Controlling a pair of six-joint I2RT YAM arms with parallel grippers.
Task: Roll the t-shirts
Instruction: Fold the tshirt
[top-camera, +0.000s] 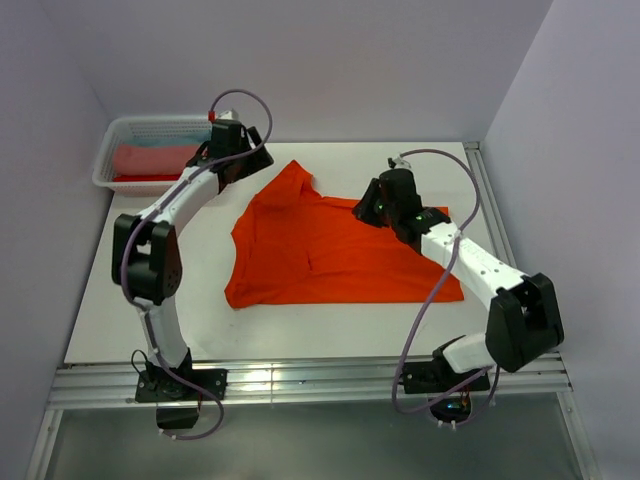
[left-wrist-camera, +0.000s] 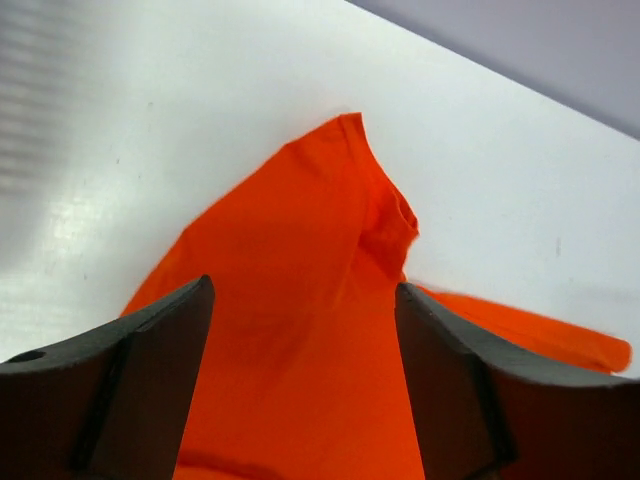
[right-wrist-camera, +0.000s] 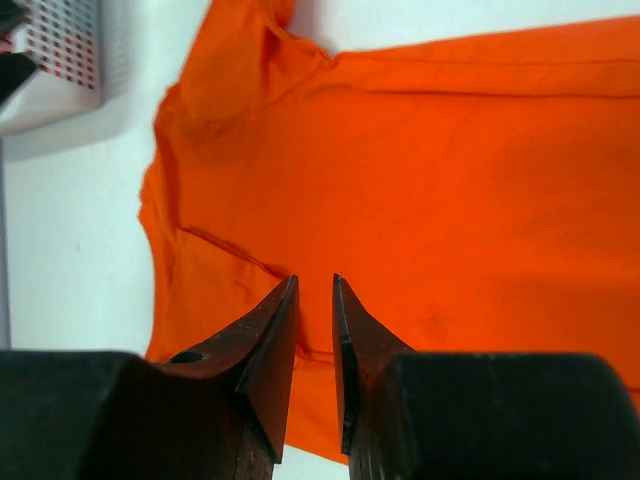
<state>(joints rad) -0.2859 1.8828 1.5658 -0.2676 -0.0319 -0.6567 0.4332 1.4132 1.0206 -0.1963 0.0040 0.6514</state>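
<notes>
A bright orange t-shirt (top-camera: 330, 250) lies spread on the white table, one sleeve pointing to the far side. It also shows in the left wrist view (left-wrist-camera: 300, 260) and the right wrist view (right-wrist-camera: 420, 170). My left gripper (top-camera: 238, 168) hangs over the shirt's far left edge. Its jaws stand wide apart and empty (left-wrist-camera: 305, 300), with cloth showing below them. My right gripper (top-camera: 368, 210) is over the shirt's far right part. Its jaws stand only a narrow gap apart (right-wrist-camera: 315, 282), above flat cloth and holding nothing.
A white lattice basket (top-camera: 108, 160) stands at the far left corner and holds folded salmon-pink (top-camera: 150, 158), pale blue and red garments. It shows at the top left of the right wrist view (right-wrist-camera: 60, 60). Grey walls close in the left, back and right sides.
</notes>
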